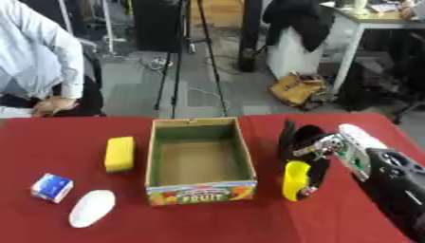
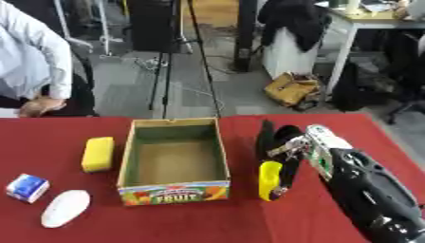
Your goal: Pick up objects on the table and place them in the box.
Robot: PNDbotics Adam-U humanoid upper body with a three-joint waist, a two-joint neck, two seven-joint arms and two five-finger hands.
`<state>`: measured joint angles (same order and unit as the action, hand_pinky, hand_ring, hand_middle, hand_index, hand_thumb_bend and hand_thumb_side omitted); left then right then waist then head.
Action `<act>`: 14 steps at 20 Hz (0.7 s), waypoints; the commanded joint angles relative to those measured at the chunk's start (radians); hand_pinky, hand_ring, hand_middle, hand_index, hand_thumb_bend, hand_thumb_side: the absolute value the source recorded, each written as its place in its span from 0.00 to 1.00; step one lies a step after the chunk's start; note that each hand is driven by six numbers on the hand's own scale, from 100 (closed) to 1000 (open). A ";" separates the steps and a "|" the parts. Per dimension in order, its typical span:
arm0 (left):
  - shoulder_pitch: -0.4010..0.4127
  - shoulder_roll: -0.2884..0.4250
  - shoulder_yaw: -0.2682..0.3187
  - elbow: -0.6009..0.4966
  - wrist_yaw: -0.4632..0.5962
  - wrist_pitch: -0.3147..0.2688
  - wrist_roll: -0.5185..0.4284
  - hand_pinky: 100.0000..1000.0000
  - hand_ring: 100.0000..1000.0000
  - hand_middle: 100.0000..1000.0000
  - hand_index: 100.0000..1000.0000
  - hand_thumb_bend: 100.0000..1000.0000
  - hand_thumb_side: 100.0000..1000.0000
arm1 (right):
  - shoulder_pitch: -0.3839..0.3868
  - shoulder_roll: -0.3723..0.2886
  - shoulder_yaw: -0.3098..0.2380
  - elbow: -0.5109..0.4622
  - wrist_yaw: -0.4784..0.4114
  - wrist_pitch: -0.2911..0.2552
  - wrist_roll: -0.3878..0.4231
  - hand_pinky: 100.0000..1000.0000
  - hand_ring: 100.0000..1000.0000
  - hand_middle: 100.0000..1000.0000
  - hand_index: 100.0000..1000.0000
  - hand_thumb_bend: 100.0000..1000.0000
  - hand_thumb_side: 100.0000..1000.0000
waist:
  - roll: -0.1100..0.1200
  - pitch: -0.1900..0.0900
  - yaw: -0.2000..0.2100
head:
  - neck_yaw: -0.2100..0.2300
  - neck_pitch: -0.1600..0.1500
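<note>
Red cloth: table (image 1: 207, 223) covering, spread under everything.
Cardboard box (image 1: 200, 161): open-topped, brown inside, printed fruit band with the word FRUIT on the near wall; stands mid-table; nothing seen inside.
Yellow sponge block (image 1: 119, 153): lying flat just left of the box, apart from its wall.
Blue and white carton (image 1: 51, 187): further left of the box and nearer the front edge, tilted.
White oval object (image 1: 91, 208): left of the box's near corner, just beside the carton, lying flat.
Yellow object (image 1: 295, 180): right of the box, level with its near wall, standing roughly upright; lower end appears to touch the cloth, though hard to confirm.
Right hand (image 2: 286, 156): coming in from the lower right, right of the box; black fingers curled round the yellow object, holding it against the palm.
Right forearm (image 2: 365, 190): black with a white and silver wrist section, running to the lower right corner.
Left hand: out of both views.
</note>
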<state>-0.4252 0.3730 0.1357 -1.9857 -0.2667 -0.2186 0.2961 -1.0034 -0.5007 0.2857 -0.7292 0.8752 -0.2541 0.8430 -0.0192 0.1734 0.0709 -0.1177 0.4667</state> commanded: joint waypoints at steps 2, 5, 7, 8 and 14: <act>-0.016 0.013 0.007 -0.014 -0.002 0.000 0.006 0.89 0.80 0.73 0.77 0.00 0.88 | -0.025 -0.013 -0.011 0.002 -0.010 -0.004 0.002 0.47 0.74 0.84 0.87 0.49 0.27 | 0.001 -0.014 0.001 | 0.001 -0.005; -0.017 0.013 0.007 -0.014 -0.002 0.001 0.006 0.89 0.80 0.73 0.77 0.00 0.87 | -0.026 -0.011 -0.013 0.005 -0.011 -0.001 -0.004 0.43 0.68 0.80 0.82 0.45 0.28 | 0.002 -0.012 0.001 | 0.002 -0.006; -0.018 0.012 0.007 -0.014 -0.002 0.002 0.007 0.89 0.80 0.73 0.77 0.00 0.87 | -0.026 -0.010 -0.015 0.010 -0.010 0.002 -0.014 0.41 0.66 0.79 0.80 0.44 0.27 | 0.002 -0.011 0.001 | 0.002 -0.007; -0.018 0.012 0.007 -0.014 -0.002 0.002 0.007 0.89 0.80 0.73 0.77 0.00 0.87 | -0.027 -0.009 -0.016 0.013 -0.009 0.004 -0.018 0.38 0.64 0.77 0.78 0.44 0.26 | 0.002 -0.011 0.001 | 0.002 -0.007; -0.018 0.011 0.007 -0.014 -0.002 0.003 0.008 0.90 0.80 0.73 0.76 0.00 0.86 | -0.027 -0.003 -0.022 0.027 -0.002 0.002 -0.053 0.30 0.61 0.74 0.73 0.44 0.23 | 0.002 -0.009 0.001 | 0.001 -0.007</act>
<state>-0.4289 0.3727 0.1357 -1.9857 -0.2668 -0.2148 0.3000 -1.0037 -0.4884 0.2739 -0.7001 0.8709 -0.2505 0.7997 -0.0192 0.1758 0.0710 -0.1176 0.4645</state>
